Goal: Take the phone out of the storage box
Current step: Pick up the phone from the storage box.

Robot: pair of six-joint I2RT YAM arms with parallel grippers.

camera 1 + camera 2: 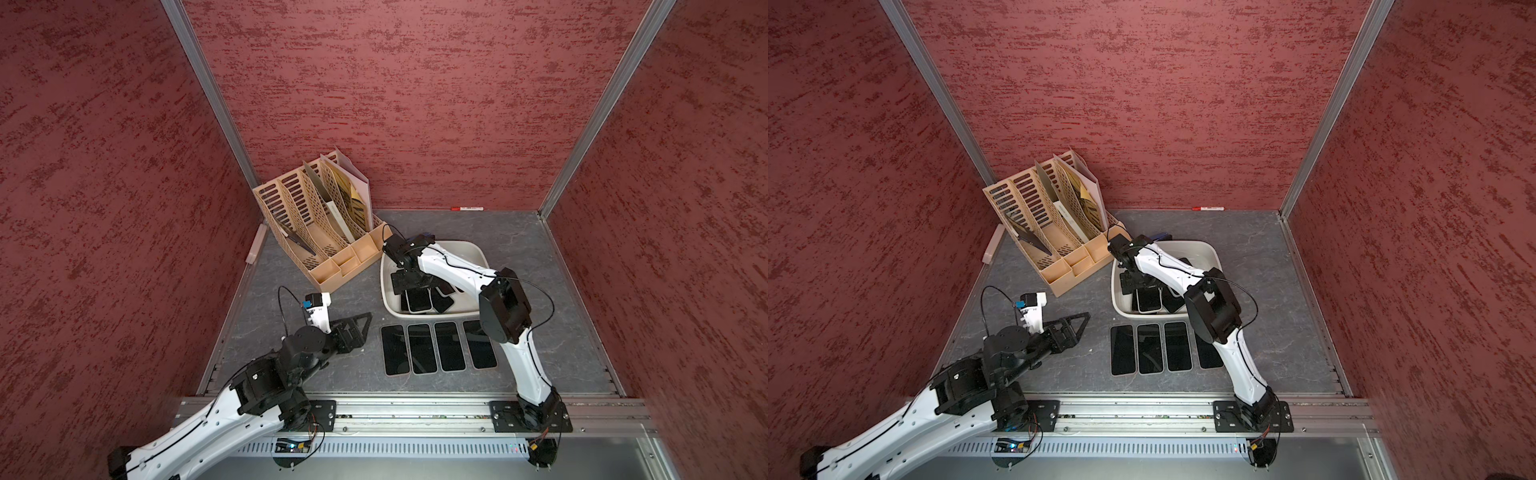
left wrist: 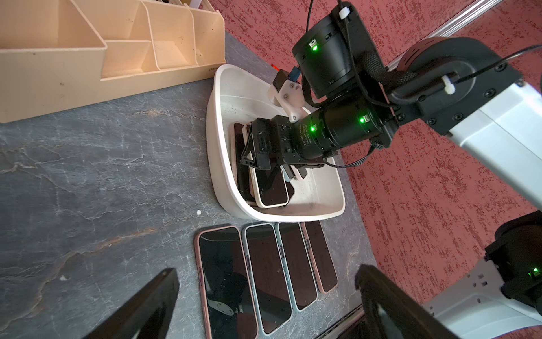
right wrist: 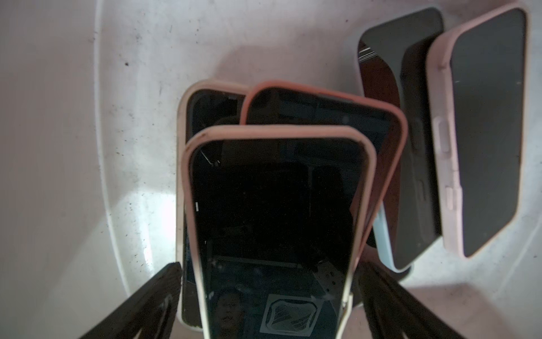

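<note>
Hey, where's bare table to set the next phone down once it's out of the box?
Bare table lies left of the phone row, between it and the open left gripper. More lies right of the box and behind it, toward the back wall. Crowded: the box holds piled phones, and the row's right end sits under the right arm.

Dark grey marbled tabletop. Directly on it: off-white storage box mid-table, beige slotted file organizer just beside it toward the back-left corner, four phones flat, screens up, in a tight row in front of the box, red marker along the back wall, pale block at the left edge.
</note>
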